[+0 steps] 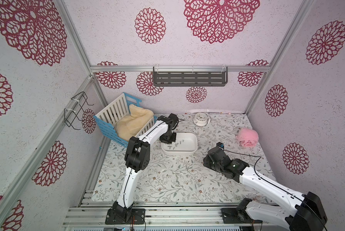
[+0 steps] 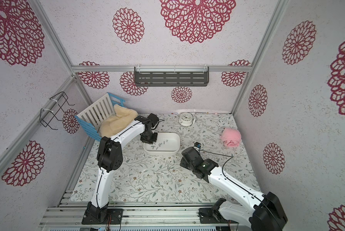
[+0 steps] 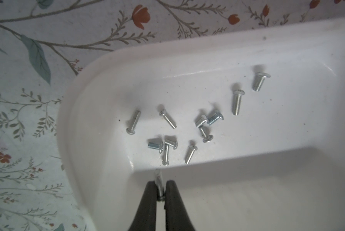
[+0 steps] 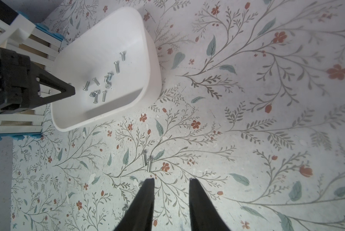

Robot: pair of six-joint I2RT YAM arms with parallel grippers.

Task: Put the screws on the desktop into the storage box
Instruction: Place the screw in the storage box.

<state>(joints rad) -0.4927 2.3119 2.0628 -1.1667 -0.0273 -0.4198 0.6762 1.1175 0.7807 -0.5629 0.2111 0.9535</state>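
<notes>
**Desk:** Where are the screws?

**Floor:** About eleven screws (image 3: 235,102) lie loose on the floor of the box (image 3: 83,104). We count at least four more out on the desktop (image 4: 247,140), clear of the box. Two of them form a pair (image 4: 148,164), touching side by side.

**Desk:** And the left gripper?

**Floor:** We see the left gripper (image 3: 161,182) hanging inside the box's rim, near one end wall. Its jaws are all but closed on a single screw (image 3: 158,177), with the threaded tip poking out past the fingertips. We judge it is held there so that a release drops it among the rest.

**Desk:** The right?

**Floor:** The right gripper (image 4: 171,180) hangs well above the desktop outside the box, just short of the pair. Its jaws are partly apart and grip nothing. Its tips do not touch the desktop. Another stray shows just beside one finger. We read this as a line-up for the next pick.
</notes>
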